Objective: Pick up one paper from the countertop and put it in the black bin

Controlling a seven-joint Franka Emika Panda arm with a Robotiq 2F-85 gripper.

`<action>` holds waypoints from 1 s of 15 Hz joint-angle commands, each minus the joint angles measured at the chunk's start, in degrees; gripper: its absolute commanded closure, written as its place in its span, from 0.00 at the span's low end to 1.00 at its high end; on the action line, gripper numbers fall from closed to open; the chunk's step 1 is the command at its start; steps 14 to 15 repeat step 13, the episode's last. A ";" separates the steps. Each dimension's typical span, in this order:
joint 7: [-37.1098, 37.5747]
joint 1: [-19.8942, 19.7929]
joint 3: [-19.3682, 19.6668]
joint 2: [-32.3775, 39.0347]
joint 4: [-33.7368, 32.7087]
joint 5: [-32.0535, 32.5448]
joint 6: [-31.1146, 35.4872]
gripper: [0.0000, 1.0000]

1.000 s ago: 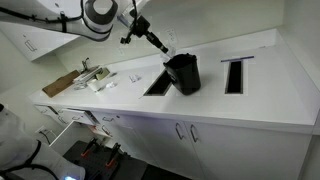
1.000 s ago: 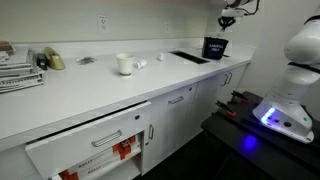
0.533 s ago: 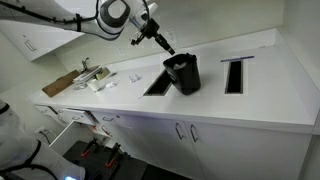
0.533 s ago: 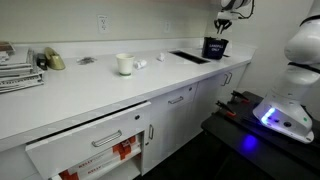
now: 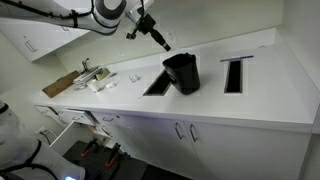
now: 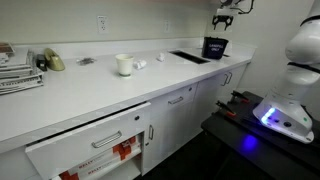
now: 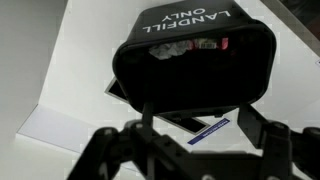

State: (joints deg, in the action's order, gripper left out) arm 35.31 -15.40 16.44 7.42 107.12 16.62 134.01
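Note:
The black bin stands on the white countertop beside a dark cut-out, also seen far off in an exterior view as the bin. My gripper hangs just above its rim. In the wrist view the bin, marked "LANDFILL ONLY", fills the top, with white crumpled paper inside it. The gripper is open, with nothing between its fingers. Other small white paper scraps lie on the countertop to the bin's side.
A flat brown board lies at the counter's far end. Two dark rectangular cut-outs flank the bin. A white cup stands mid-counter. A drawer hangs open below. A blue label lies by the cut-out.
The gripper has stayed over the bin while its jaws went from shut to open. The wrist has shifted slightly.

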 commanded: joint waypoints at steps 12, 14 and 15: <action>-0.32 4.10 -9.07 -20.84 5.04 5.96 -31.22 0.00; -0.11 4.09 -9.45 -21.13 5.15 6.09 -31.38 0.00; -0.11 4.09 -9.45 -21.13 5.15 6.09 -31.38 0.00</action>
